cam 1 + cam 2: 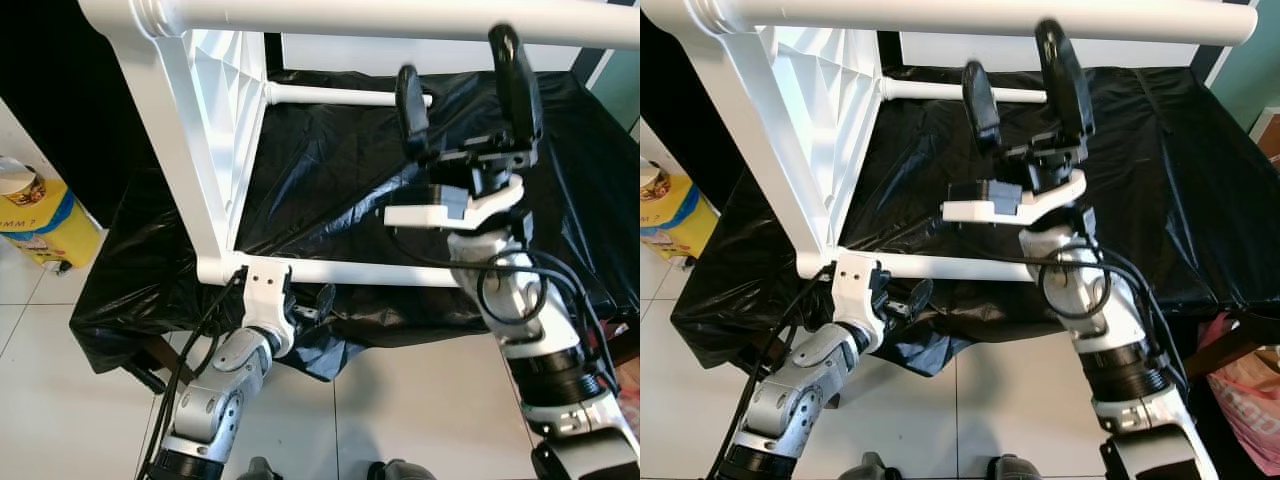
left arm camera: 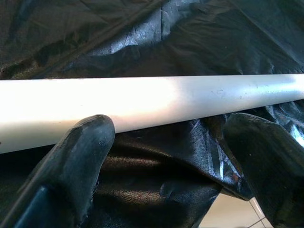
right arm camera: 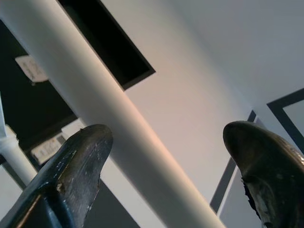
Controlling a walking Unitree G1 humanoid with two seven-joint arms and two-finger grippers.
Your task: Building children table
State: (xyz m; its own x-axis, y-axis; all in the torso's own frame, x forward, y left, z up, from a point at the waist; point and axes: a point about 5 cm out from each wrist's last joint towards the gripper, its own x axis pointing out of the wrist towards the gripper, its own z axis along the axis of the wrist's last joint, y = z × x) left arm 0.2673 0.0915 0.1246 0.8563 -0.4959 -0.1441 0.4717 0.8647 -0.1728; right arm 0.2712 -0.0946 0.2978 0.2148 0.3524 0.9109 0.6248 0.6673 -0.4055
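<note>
A white children's table lies on its side on a black plastic sheet (image 1: 340,170). Its ribbed tabletop panel (image 1: 215,130) stands on edge at the left. One white leg (image 1: 400,18) runs across the top of the view, another white leg (image 1: 370,272) lies along the sheet's near edge, and a third (image 1: 340,97) lies further back. My left gripper (image 1: 305,300) is open just below the near leg's left end, and the leg (image 2: 152,102) crosses just past its fingertips. My right gripper (image 1: 455,58) points upward, open, just under the top leg (image 3: 118,123).
A yellow container (image 1: 35,215) stands on the tiled floor (image 1: 60,400) to the left. A pink bag (image 1: 1250,390) sits low on the right. The sheet's front edge hangs down between my arms.
</note>
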